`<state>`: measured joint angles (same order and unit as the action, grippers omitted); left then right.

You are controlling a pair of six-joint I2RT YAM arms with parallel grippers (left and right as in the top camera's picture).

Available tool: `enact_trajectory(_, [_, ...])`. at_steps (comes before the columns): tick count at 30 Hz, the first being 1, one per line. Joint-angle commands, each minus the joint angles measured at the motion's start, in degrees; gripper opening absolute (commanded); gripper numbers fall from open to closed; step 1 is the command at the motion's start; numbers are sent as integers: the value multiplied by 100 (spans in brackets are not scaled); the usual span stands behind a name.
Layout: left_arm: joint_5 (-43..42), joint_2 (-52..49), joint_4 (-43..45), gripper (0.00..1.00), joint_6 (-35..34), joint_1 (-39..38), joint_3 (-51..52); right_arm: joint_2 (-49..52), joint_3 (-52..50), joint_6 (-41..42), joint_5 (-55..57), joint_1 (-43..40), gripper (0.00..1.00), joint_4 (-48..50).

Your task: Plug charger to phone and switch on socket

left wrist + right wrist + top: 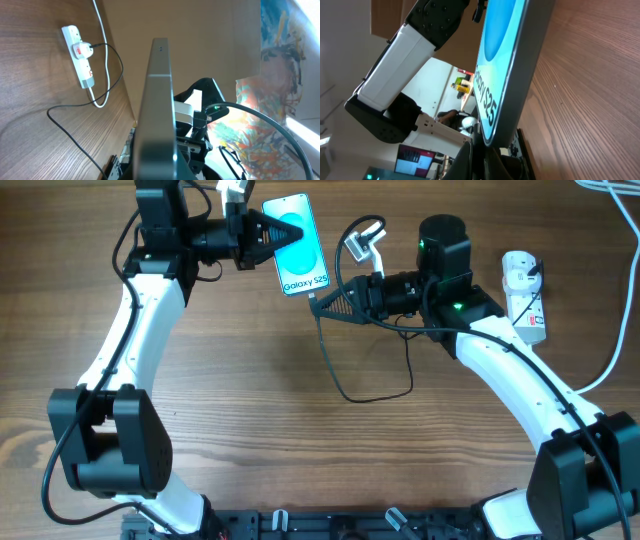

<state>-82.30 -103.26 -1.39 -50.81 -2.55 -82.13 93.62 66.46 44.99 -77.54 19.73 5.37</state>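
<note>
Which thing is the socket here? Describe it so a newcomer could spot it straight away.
Start at the wooden table and go to its right side, just past the right arm. There lies the power strip, a short white bar. Unlike the thin black cable nearby, it is a rigid block with a plug in it and red marks.

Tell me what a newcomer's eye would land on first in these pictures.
First, the bright teal Galaxy S25 phone near the top centre, held by the left gripper, which is clamped on its side. Just below it, the right gripper brings the charger to the phone's bottom edge, with the black cable looping over the wooden table. At the far right lies the white socket.
</note>
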Motion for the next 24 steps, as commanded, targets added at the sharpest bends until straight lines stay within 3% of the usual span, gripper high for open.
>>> enact_trajectory(1, [-28,127,39,4,-63,-35,-39,-28,48,9,-2,24,4,7])
enact_trajectory(24, [-35,127,66,4,-48,-98,-39,-20,48,17,229,24,4,-72])
